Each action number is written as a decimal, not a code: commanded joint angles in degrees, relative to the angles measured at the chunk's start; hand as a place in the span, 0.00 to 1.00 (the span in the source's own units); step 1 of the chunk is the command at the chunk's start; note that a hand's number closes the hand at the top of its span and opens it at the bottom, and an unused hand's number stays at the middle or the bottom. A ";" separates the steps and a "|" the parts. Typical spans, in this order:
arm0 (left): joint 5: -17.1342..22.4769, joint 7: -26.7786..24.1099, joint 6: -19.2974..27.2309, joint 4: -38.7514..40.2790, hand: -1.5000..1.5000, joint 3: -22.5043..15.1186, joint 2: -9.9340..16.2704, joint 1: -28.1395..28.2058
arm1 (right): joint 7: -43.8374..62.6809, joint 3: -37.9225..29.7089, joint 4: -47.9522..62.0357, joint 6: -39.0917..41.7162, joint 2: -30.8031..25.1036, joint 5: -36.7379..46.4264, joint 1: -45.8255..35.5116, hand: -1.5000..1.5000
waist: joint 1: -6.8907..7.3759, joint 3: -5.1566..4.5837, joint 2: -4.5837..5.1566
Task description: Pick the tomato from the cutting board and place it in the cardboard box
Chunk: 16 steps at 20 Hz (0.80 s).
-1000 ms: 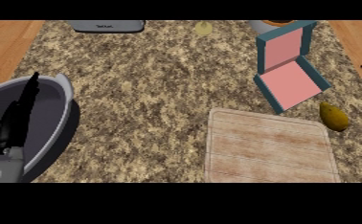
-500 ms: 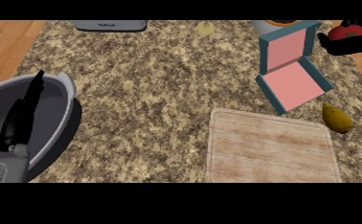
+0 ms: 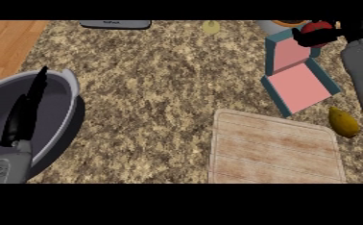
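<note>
Right hand [image 3: 312,37] at upper right of the head view, black fingers curled round the red tomato [image 3: 320,27], holding it above the back edge of the cardboard box [image 3: 297,77]. The box is teal-walled with a pink inside, one flap standing up at the back; it sits near the counter's right side, beyond the cutting board [image 3: 273,149]. The cutting board is bare light wood at lower right. A yellow-brown fruit [image 3: 344,122] lies on the counter just right of the board, near the box's corner. Left hand [image 3: 25,111] at the left edge, fingers straight and together, pointing up, resting over a grey bowl-like vessel [image 3: 60,104]. A grey flat object [image 3: 115,24] sits at the top edge; a small pale yellow item [image 3: 211,27] lies near the top centre. The granite counter [image 3: 156,89] is speckled brown.
</note>
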 commanded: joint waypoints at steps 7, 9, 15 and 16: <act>-0.29 -2.73 0.19 1.61 0.50 -0.05 -0.66 0.07 | 0.37 -4.84 14.46 -4.13 3.31 -2.57 -3.41 0.00 | 1.13 0.06 0.63; -1.49 0.64 1.63 -0.29 0.50 -1.79 -2.71 -1.61 | -1.05 -5.20 14.84 -5.22 3.08 -2.68 -4.88 0.00 | 1.19 0.11 0.60; -0.24 0.89 -0.06 -0.03 0.50 0.08 -0.60 -1.35 | -11.71 -10.10 13.01 -7.75 1.66 -7.64 -3.22 0.00 | 0.71 0.13 0.41; 0.45 -0.26 -1.36 0.35 0.50 0.21 -0.12 -0.42 | -12.36 -10.93 12.84 -7.98 0.82 -8.37 -3.50 0.00 | 0.71 0.12 0.39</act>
